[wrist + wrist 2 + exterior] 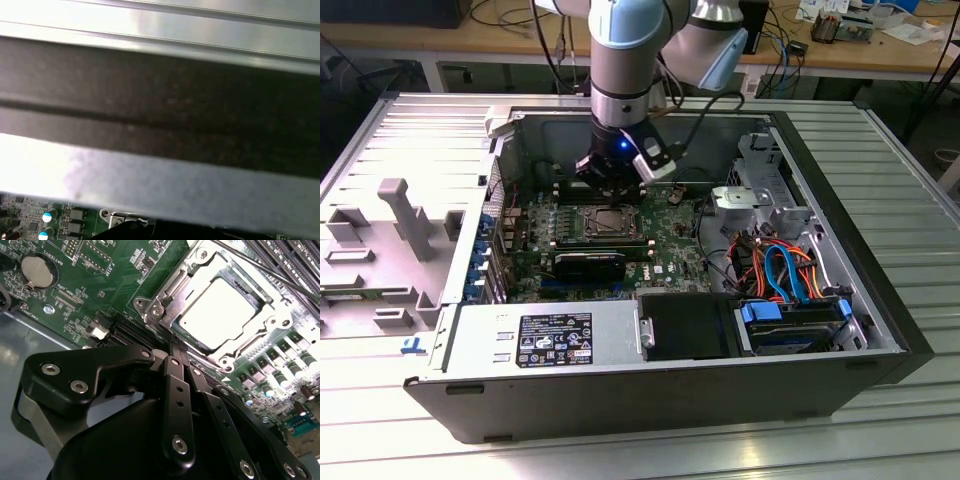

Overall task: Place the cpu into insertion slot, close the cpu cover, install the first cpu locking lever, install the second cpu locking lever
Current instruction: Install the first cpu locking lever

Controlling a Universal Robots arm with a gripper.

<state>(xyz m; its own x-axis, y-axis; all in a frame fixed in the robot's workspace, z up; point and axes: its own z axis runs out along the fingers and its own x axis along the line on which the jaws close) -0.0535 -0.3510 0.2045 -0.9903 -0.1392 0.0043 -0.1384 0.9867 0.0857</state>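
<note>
Pincer (172, 342) beside covered cpu (220, 312)

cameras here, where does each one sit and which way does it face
Exterior view: off the arm, above the open case, looking down at the board; arm and gripper over the cpu.
Second wrist view: on the wrist, looking along the closed fingers at the cpu under its cover.
First wrist view: on the wrist, facing the case wall.
Exterior and second wrist views share the cpu.

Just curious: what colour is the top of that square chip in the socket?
Pale silver-grey metal, glaring bright; the cpu shows best in the second wrist view.
</note>
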